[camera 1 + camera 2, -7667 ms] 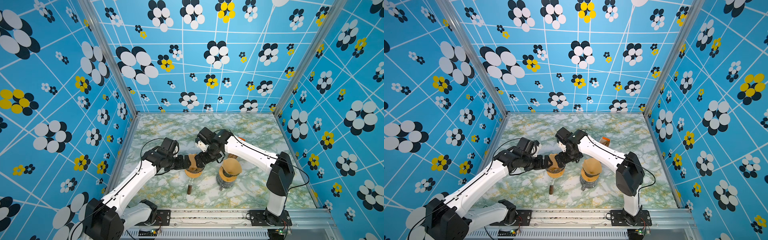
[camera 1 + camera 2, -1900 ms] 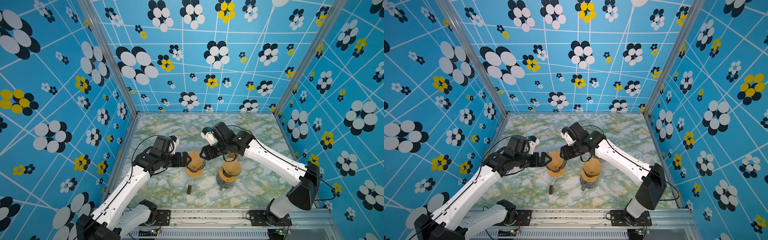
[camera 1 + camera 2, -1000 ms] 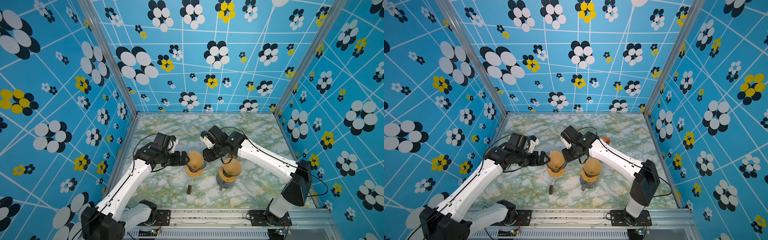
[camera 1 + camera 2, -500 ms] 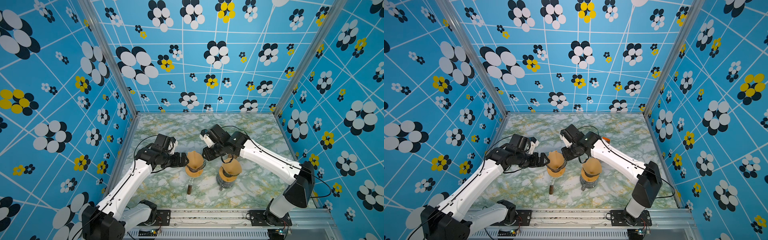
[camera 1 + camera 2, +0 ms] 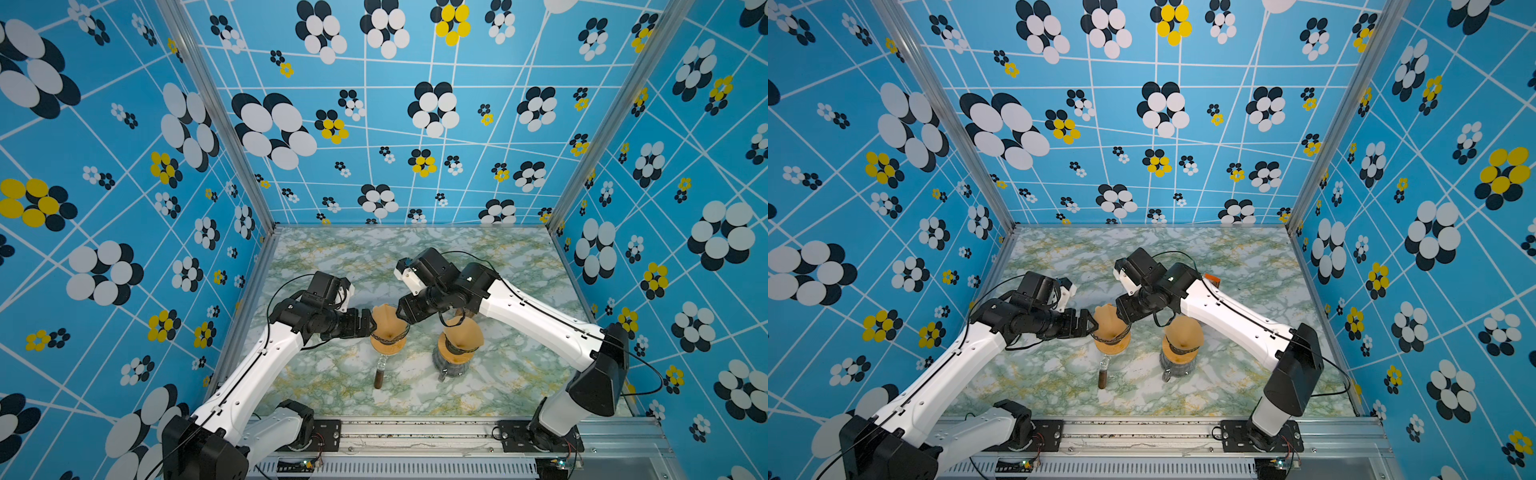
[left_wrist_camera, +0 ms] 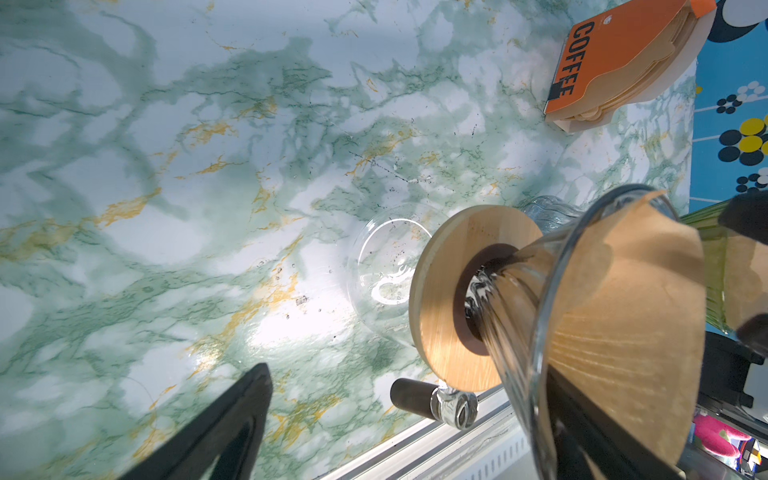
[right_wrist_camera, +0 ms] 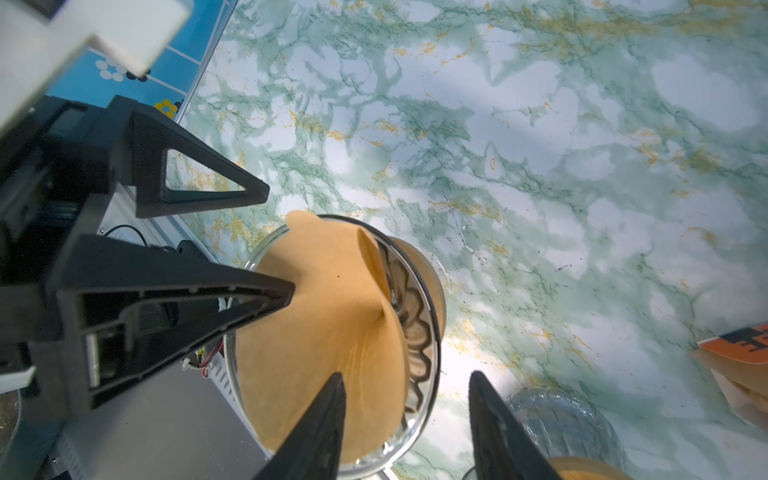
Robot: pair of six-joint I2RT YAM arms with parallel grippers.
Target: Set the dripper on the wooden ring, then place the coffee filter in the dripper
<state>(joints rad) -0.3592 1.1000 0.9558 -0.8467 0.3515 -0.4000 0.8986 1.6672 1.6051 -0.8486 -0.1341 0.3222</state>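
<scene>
Sitting inside the glass dripper (image 7: pixel 419 328) was the brown coffee filter (image 5: pixel 387 321), its cone opened out and one flap of its edge standing up above the far side of the rim. Through the glass wall in the left wrist view, the paper lay against the ribbed inside. The dripper stood upright near the middle of the surface (image 5: pixel 519 266), with a wooden collar (image 6: pixel 449 299) beneath it and a dark handle (image 5: pixel 378 377) pointing toward the near edge.

My right gripper (image 5: pixel 404 319) hung at the dripper's right rim with its fingers part way apart and nothing clamped between them. In the right wrist view one finger (image 7: pixel 320 428) crossed in front of the paper and the second stood outside the glass, so the rim fell between them. Whether either touched it I could not tell.

My left gripper (image 5: pixel 371 326) was at the dripper's left side, spread wide and holding nothing. One of its fingertips (image 7: pixel 274 291) lay at the filter's edge and the second was over the open table, clear of the dripper. I could not make out any contact.

Just right of the dripper stood a second dripper (image 5: pixel 459 338), also lined with a brown filter, on a glass carafe (image 5: pixel 451 365). Farther back on the right lay an orange pack of filters (image 6: pixel 615 58) marked COFFEE.
</scene>
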